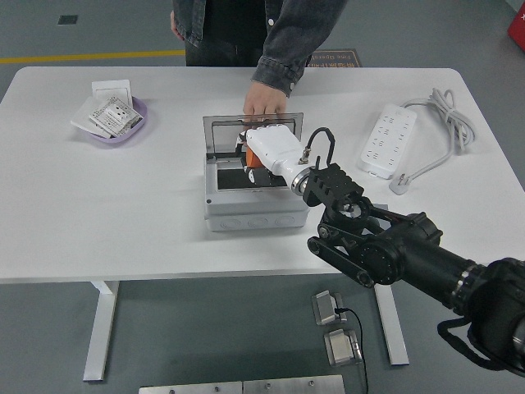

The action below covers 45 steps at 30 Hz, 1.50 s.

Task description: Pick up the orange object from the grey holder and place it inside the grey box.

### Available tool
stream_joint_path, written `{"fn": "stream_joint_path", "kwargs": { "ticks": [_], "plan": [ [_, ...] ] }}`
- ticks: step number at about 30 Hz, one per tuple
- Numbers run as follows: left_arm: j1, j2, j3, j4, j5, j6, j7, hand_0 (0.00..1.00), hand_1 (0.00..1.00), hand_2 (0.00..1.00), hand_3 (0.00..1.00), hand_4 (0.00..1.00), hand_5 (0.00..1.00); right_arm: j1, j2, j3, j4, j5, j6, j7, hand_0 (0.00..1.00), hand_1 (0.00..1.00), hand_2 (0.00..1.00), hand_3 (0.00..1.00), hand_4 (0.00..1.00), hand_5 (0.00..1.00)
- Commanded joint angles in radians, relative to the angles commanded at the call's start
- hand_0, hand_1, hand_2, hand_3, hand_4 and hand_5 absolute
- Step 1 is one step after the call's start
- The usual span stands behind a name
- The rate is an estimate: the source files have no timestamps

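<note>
orange object (249,161) sits clamped under your right hand (267,148), held over the open grey box (254,207) (lid (215,133) up just beyond the fingers). a person's hand (263,104) rests on that lid's far edge.

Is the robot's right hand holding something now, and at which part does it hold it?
The right hand holds the orange object over the open grey box. The hand covers most of it, so the held part cannot be told.
</note>
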Motion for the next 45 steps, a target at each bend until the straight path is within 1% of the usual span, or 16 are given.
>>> {"fn": "stream_joint_path", "kwargs": {
  "ticks": [1, 2, 7, 8, 13, 14, 19, 20, 25, 26, 31, 32, 37, 38, 40, 45],
  "plan": [
    [-0.001, 0.000, 0.001, 0.000, 0.000, 0.000, 0.000, 0.635, 0.652, 0.480, 0.641, 0.696, 0.443, -0.001, 0.000, 0.002, 0.000, 0.004, -0.004, 0.003, 0.051, 0.206, 0.457, 0.661, 0.419, 0.049],
    [-0.001, -0.001, 0.002, 0.000, -0.001, -0.001, -0.001, 0.634, 0.652, 0.480, 0.640, 0.695, 0.441, -0.003, 0.000, 0.003, 0.000, 0.007, -0.008, 0.006, 0.060, 0.213, 0.481, 0.696, 0.384, 0.234],
    [-0.002, -0.003, 0.003, 0.000, 0.003, -0.002, 0.001, 0.634, 0.652, 0.480, 0.640, 0.695, 0.441, -0.008, 0.000, 0.012, -0.003, 0.013, -0.021, 0.021, 0.060, 0.213, 0.481, 0.696, 0.384, 0.234],
    [-0.002, -0.003, 0.003, 0.000, 0.003, -0.002, 0.001, 0.634, 0.652, 0.480, 0.640, 0.694, 0.440, -0.009, 0.000, 0.014, -0.003, 0.012, -0.021, 0.023, 0.062, 0.180, 0.460, 0.697, 0.423, 0.311],
    [-0.001, -0.003, 0.002, 0.000, 0.006, -0.002, 0.002, 0.634, 0.652, 0.480, 0.640, 0.694, 0.440, -0.011, 0.000, 0.027, -0.008, 0.009, -0.018, 0.036, 0.062, 0.180, 0.460, 0.697, 0.423, 0.311],
    [-0.002, -0.003, 0.002, 0.000, 0.006, -0.002, 0.002, 0.635, 0.652, 0.471, 0.638, 0.686, 0.431, -0.012, 0.000, 0.029, -0.009, 0.009, -0.016, 0.038, 0.065, 0.155, 0.424, 0.693, 0.506, 0.356],
    [-0.002, -0.005, 0.000, 0.000, 0.010, -0.003, 0.002, 0.635, 0.652, 0.471, 0.638, 0.686, 0.431, -0.015, 0.000, 0.041, -0.014, 0.013, -0.006, 0.051, 0.065, 0.155, 0.424, 0.693, 0.506, 0.356],
    [-0.002, -0.005, 0.000, 0.000, 0.011, -0.003, 0.002, 0.635, 0.651, 0.468, 0.637, 0.686, 0.430, -0.015, 0.000, 0.043, -0.015, 0.015, -0.006, 0.053, 0.161, 0.273, 0.446, 0.696, 0.716, 0.358],
    [-0.003, -0.006, 0.000, 0.000, 0.011, -0.003, 0.001, 0.635, 0.651, 0.468, 0.637, 0.686, 0.430, -0.019, 0.000, 0.044, -0.019, 0.021, -0.006, 0.060, 0.161, 0.273, 0.446, 0.696, 0.716, 0.358],
    [-0.003, -0.006, -0.001, 0.000, 0.012, -0.003, 0.001, 0.635, 0.651, 0.464, 0.636, 0.685, 0.427, -0.020, 0.000, 0.043, -0.020, 0.022, -0.006, 0.061, 0.382, 0.499, 0.571, 0.718, 0.778, 0.371],
    [-0.005, -0.006, -0.001, 0.000, 0.015, -0.004, 0.001, 0.635, 0.651, 0.464, 0.636, 0.685, 0.427, -0.022, 0.000, 0.042, -0.023, 0.024, -0.009, 0.067, 0.382, 0.499, 0.571, 0.718, 0.778, 0.371],
    [-0.005, -0.006, -0.001, 0.000, 0.015, -0.004, 0.001, 0.635, 0.651, 0.463, 0.635, 0.689, 0.433, -0.022, 0.000, 0.042, -0.023, 0.025, -0.009, 0.068, 0.596, 0.585, 0.604, 0.734, 0.804, 0.388],
    [-0.006, -0.007, 0.002, 0.000, 0.015, -0.005, 0.000, 0.635, 0.651, 0.463, 0.635, 0.689, 0.433, -0.023, 0.000, 0.043, -0.027, 0.027, -0.014, 0.075, 0.596, 0.585, 0.604, 0.734, 0.804, 0.388],
    [-0.006, -0.007, 0.003, 0.000, 0.014, -0.005, 0.000, 0.634, 0.651, 0.460, 0.629, 0.669, 0.416, -0.024, 0.000, 0.043, -0.028, 0.027, -0.015, 0.076, 0.639, 0.574, 0.595, 0.736, 0.832, 0.405],
    [-0.005, -0.007, 0.003, 0.000, 0.013, -0.005, 0.000, 0.634, 0.651, 0.460, 0.629, 0.669, 0.416, -0.024, 0.000, 0.042, -0.026, 0.026, -0.015, 0.077, 0.639, 0.574, 0.595, 0.736, 0.832, 0.405],
    [-0.002, -0.009, 0.003, 0.000, 0.014, -0.005, 0.000, 0.634, 0.649, 0.451, 0.626, 0.660, 0.407, -0.029, 0.000, 0.047, -0.001, 0.031, -0.015, 0.072, 0.644, 0.568, 0.586, 0.739, 0.833, 0.402]
  ]
}}
